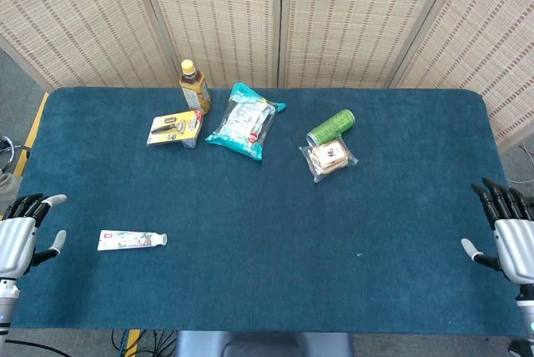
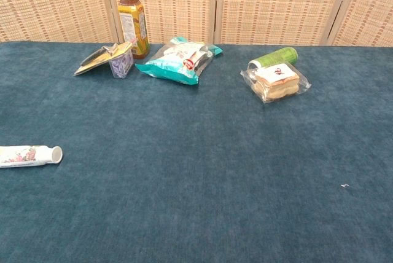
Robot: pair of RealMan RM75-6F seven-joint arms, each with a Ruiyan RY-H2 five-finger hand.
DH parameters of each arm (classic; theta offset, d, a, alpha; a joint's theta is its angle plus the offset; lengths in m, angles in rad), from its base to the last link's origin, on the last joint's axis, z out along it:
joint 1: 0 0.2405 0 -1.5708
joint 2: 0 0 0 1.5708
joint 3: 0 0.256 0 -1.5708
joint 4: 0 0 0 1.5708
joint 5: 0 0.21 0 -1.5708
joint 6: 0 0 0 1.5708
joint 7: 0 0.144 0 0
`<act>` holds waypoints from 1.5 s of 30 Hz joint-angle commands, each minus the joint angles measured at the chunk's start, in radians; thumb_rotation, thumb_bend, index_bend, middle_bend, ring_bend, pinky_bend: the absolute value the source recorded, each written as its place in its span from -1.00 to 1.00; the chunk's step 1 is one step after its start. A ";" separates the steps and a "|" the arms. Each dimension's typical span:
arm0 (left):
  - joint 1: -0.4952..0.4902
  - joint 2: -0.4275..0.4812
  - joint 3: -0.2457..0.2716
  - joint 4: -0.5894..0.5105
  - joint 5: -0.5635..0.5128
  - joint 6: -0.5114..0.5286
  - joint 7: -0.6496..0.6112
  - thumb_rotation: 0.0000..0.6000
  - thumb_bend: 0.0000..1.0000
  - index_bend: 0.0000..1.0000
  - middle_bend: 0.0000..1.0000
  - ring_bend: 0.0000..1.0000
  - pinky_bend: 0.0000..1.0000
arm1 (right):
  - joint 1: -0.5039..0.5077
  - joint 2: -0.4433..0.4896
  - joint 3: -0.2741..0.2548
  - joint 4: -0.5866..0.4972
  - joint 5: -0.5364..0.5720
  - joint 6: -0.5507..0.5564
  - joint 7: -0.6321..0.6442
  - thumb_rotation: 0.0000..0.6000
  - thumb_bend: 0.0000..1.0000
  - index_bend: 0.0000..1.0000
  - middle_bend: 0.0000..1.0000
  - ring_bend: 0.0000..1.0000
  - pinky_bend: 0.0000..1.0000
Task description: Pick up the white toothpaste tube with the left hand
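Your left hand (image 1: 23, 228) is hovering at the near left edge of the table (image 1: 267, 232), fingers spread and holding nothing — the white toothpaste tube (image 1: 131, 240) is lying flat just to its right, cap pointing right. Your right hand (image 1: 506, 230) is waiting at the near right edge, also spread and empty. Far off, a bottle (image 1: 193, 86), snack bag (image 1: 244, 121) and green can (image 1: 330, 128) are sitting — well apart from the tube.

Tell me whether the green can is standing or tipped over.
Tipped over. The green can lies on its side on the table, its silver end facing out, right behind the bagged sandwich.
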 commanded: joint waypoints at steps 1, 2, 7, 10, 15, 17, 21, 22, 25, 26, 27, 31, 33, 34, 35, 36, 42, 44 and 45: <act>-0.001 0.000 0.001 0.002 0.000 -0.004 -0.002 1.00 -0.29 -0.55 -0.52 -0.73 -0.83 | 0.000 0.001 0.000 -0.001 -0.002 0.001 -0.003 1.00 -0.63 -0.84 -0.93 -1.00 -1.00; -0.002 0.000 0.001 0.003 -0.001 -0.006 -0.004 1.00 -0.29 -0.55 -0.52 -0.73 -0.83 | 0.000 0.001 0.001 -0.002 -0.005 0.006 -0.005 1.00 -0.63 -0.84 -0.93 -1.00 -1.00; -0.014 0.008 0.004 0.010 0.003 -0.035 -0.012 1.00 -0.29 -0.55 -0.52 -0.73 -0.83 | -0.006 -0.011 0.032 0.008 -0.029 0.076 -0.009 1.00 -0.63 -0.84 -0.93 -1.00 -1.00; -0.035 0.013 0.008 0.020 0.011 -0.074 -0.018 1.00 -0.30 -0.57 -0.52 -0.73 -0.83 | -0.008 -0.009 0.055 0.005 -0.038 0.120 -0.022 1.00 -0.63 -0.84 -0.93 -1.00 -1.00; -0.082 0.001 0.017 0.040 0.024 -0.151 0.006 1.00 -0.49 -0.59 -0.54 -0.75 -0.84 | -0.009 0.008 0.078 -0.015 -0.041 0.154 -0.050 1.00 -0.63 -0.84 -0.93 -1.00 -1.00; -0.103 -0.016 0.023 0.048 0.029 -0.185 0.017 1.00 -0.52 -0.59 -0.54 -0.75 -0.84 | -0.011 0.011 0.081 -0.022 -0.039 0.159 -0.050 1.00 -0.63 -0.84 -0.93 -1.00 -1.00; -0.137 -0.050 0.029 0.068 0.025 -0.240 0.042 1.00 -0.53 -0.58 -0.54 -0.75 -0.84 | -0.016 0.014 0.079 -0.027 -0.035 0.160 -0.049 1.00 -0.63 -0.84 -0.93 -1.00 -1.00; -0.147 -0.062 0.032 0.075 0.023 -0.257 0.048 1.00 -0.52 -0.58 -0.54 -0.75 -0.84 | -0.018 0.015 0.078 -0.026 -0.033 0.160 -0.049 1.00 -0.63 -0.84 -0.93 -1.00 -1.00; -0.169 -0.106 0.034 0.097 0.006 -0.290 0.072 1.00 -0.53 -0.55 -0.54 -0.75 -0.84 | -0.024 0.017 0.075 -0.027 -0.028 0.162 -0.043 1.00 -0.63 -0.84 -0.93 -1.00 -1.00; -0.175 -0.124 0.033 0.105 -0.005 -0.300 0.075 1.00 -0.53 -0.55 -0.54 -0.75 -0.84 | -0.026 0.017 0.075 -0.027 -0.026 0.163 -0.042 1.00 -0.63 -0.84 -0.93 -1.00 -1.00; -0.179 -0.136 0.034 0.111 -0.012 -0.308 0.078 1.00 -0.53 -0.55 -0.54 -0.75 -0.84 | -0.028 0.018 0.074 -0.026 -0.024 0.163 -0.041 1.00 -0.63 -0.84 -0.93 -1.00 -1.00; -0.191 -0.185 0.042 0.139 -0.030 -0.330 0.095 1.00 -0.53 -0.55 -0.54 -0.75 -0.84 | -0.033 0.019 0.070 -0.024 -0.021 0.162 -0.036 1.00 -0.63 -0.84 -0.93 -1.00 -1.00; -0.194 -0.211 0.048 0.157 -0.038 -0.335 0.112 1.00 -0.53 -0.55 -0.54 -0.75 -0.84 | -0.036 0.019 0.070 -0.022 -0.020 0.164 -0.033 1.00 -0.63 -0.84 -0.93 -1.00 -1.00; -0.195 -0.222 0.051 0.165 -0.041 -0.336 0.118 1.00 -0.53 -0.55 -0.54 -0.75 -0.84 | -0.037 0.019 0.070 -0.021 -0.019 0.164 -0.031 1.00 -0.63 -0.84 -0.93 -1.00 -1.00; -0.195 -0.236 0.054 0.176 -0.047 -0.338 0.126 1.00 -0.53 -0.55 -0.54 -0.75 -0.84 | -0.038 0.020 0.069 -0.020 -0.017 0.164 -0.028 1.00 -0.63 -0.84 -0.93 -1.00 -1.00; -0.195 -0.247 0.056 0.183 -0.050 -0.338 0.130 1.00 -0.53 -0.55 -0.54 -0.75 -0.84 | -0.039 0.020 0.069 -0.019 -0.016 0.164 -0.027 1.00 -0.63 -0.84 -0.93 -1.00 -1.00; -0.188 -0.312 0.069 0.235 -0.060 -0.329 0.136 1.00 -0.53 -0.53 -0.53 -0.75 -0.84 | -0.048 0.019 0.065 -0.012 -0.009 0.164 -0.016 1.00 -0.63 -0.84 -0.93 -1.00 -1.00; -0.187 -0.330 0.071 0.258 -0.061 -0.325 0.143 1.00 -0.53 -0.50 -0.51 -0.75 -0.84 | -0.049 0.018 0.064 -0.010 -0.007 0.164 -0.013 1.00 -0.63 -0.84 -0.93 -1.00 -1.00; -0.187 -0.341 0.072 0.273 -0.062 -0.322 0.149 1.00 -0.53 -0.50 -0.51 -0.75 -0.84 | -0.050 0.018 0.064 -0.009 -0.007 0.164 -0.010 1.00 -0.63 -0.84 -0.93 -1.00 -1.00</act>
